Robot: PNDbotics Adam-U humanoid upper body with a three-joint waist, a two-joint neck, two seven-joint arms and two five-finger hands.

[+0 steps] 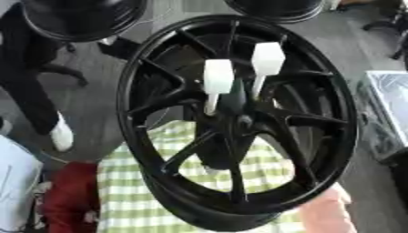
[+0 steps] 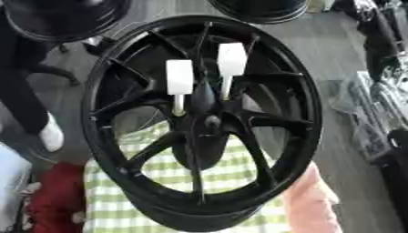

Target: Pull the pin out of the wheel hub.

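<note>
it is looking like a workshop or test lab, with spare black rims [image 1: 79, 18] sitting on grey flooring [image 1: 95, 77] beside an office chair [image 1: 382, 25].

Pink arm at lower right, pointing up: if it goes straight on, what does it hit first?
The wheel rim. The pink arm seems to lie against its lower right edge already, though depth is unclear. The white pins sit further up and left, off that line.

Both head eyes look down, close on the wheel [image 1: 239, 123].
</note>
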